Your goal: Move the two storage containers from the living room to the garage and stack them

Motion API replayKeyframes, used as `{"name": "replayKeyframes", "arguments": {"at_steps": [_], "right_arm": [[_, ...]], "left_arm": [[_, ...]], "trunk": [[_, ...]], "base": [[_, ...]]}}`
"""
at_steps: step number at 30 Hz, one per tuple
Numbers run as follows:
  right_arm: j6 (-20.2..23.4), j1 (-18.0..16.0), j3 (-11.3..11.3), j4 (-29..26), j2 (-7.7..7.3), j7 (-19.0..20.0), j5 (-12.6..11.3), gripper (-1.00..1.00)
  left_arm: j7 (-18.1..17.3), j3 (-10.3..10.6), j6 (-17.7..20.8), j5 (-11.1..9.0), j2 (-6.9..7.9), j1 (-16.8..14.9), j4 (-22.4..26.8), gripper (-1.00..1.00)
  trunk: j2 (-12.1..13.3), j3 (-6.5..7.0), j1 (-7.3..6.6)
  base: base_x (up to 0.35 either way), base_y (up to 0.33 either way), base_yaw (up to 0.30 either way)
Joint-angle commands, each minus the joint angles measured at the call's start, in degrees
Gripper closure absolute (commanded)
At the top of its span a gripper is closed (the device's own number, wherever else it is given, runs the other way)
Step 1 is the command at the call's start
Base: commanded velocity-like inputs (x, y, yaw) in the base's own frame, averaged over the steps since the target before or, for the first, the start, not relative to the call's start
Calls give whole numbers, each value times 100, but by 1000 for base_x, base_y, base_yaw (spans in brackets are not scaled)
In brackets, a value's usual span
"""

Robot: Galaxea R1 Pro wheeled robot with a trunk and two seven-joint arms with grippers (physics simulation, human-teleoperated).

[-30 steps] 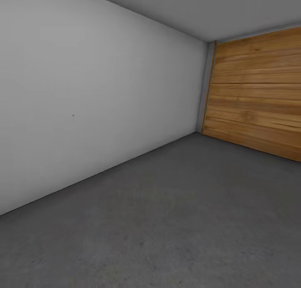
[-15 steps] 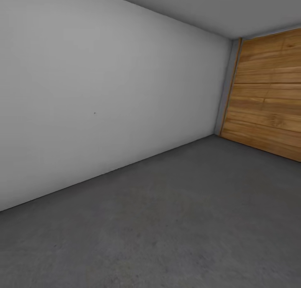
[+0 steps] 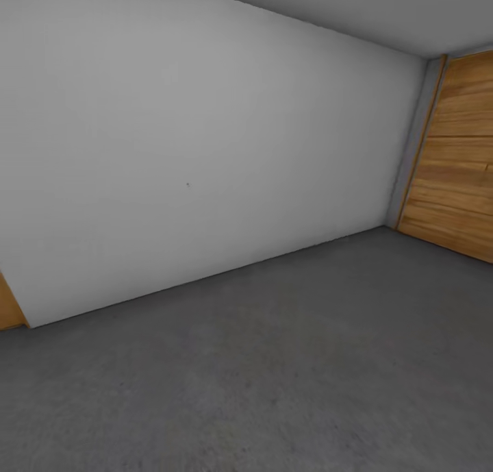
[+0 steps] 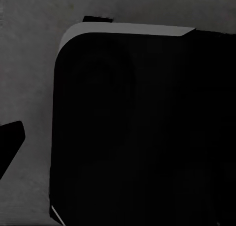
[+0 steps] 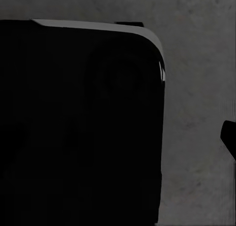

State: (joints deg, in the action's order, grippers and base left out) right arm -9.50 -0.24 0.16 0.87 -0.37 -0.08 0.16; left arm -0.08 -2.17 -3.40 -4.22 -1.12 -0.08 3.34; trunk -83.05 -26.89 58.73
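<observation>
The head view looks into the garage. The floor is dark grey, mottled concrete and takes most of the lower half of the picture. A plain white-grey wall runs from the left side to the far corner. In that corner a narrow grey strip stands upright, and just beside it, on the right, is the wooden plank door, with its boards lying horizontally. Above is a grey ceiling. At the left edge, where the wall meets the floor, there is a small piece of brown wood; what it belongs to I cannot tell.

In the left wrist view a big black body with a rounded corner and a pale grey rim covers most of the picture, and the same rough concrete lies behind it. A small dark wedge comes in at the edge, apart from the black body. The right wrist view has a like black body and a dark wedge at the edge.

Whether the left gripper or the right gripper is wide, narrow or holding something, I cannot tell. Where the two storage containers are relative to each gripper, I also cannot tell.
</observation>
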Motion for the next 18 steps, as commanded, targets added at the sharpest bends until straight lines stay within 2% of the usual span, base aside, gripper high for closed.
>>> {"name": "replayKeyframes", "arguments": {"at_steps": [1,18], "right_arm": [[-41,-3,2,9,2,-1,4,-100],[-17,-3,2,9,3,-1,5,-100]], "left_arm": [[-1,-18,-12,-44,-2,-1,0,-100],[-1,-18,-12,-44,-2,-1,0,-100]], "trunk": [[-2,-4,0],[-2,-4,0]], "base": [[0,0,284],[0,0,294]]}}
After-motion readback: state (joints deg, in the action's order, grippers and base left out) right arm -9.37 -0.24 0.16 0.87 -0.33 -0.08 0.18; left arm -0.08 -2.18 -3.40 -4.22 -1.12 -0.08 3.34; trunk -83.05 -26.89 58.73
